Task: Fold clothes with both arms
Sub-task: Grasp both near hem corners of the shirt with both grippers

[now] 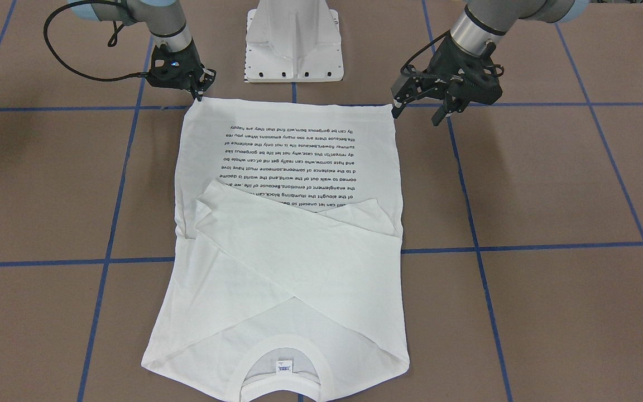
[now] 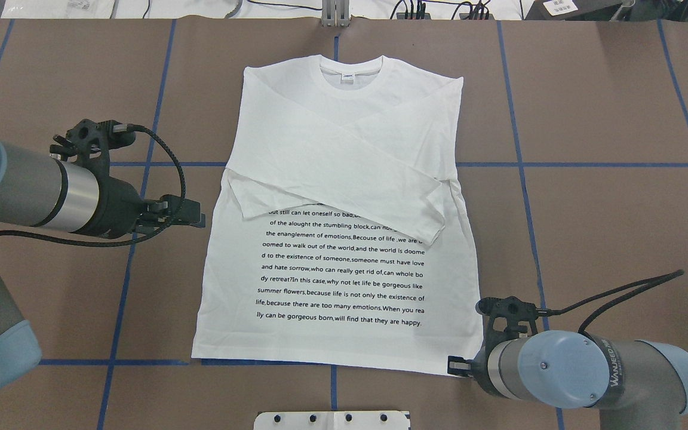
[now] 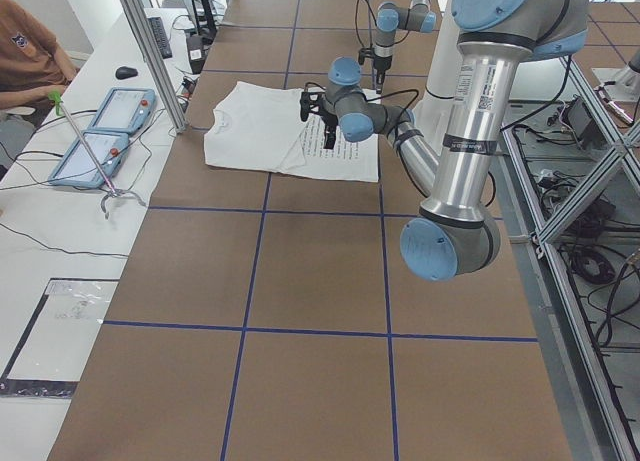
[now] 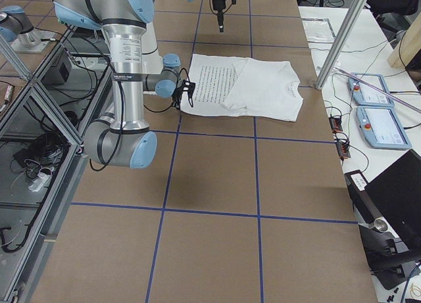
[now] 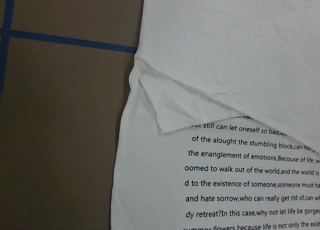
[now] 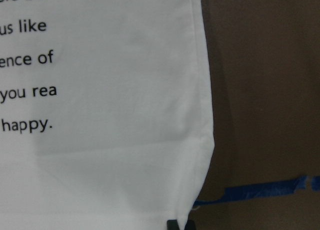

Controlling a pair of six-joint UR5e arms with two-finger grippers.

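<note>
The white shirt [image 1: 293, 240] lies flat on the brown table, black text side up, both sleeves crossed over the chest, collar [image 2: 353, 74] on the far side from me. My left gripper [image 1: 417, 113] is open and empty, held above the table just off the shirt's left side; its wrist view shows the left sleeve cuff [image 5: 170, 113] and the side edge. It also shows in the overhead view [image 2: 194, 213]. My right gripper [image 1: 198, 94] is down at the near right hem corner [image 6: 197, 190], shut on it; a black fingertip [image 6: 173, 224] shows at that corner.
The white metal pedestal [image 1: 294, 42] stands at my base, just behind the hem. Blue tape lines [image 1: 522, 247] cross the brown table. In the left side view, tablets [image 3: 100, 131] and an aluminium post [image 3: 150, 51] stand past the collar end, by a seated person [image 3: 30, 56].
</note>
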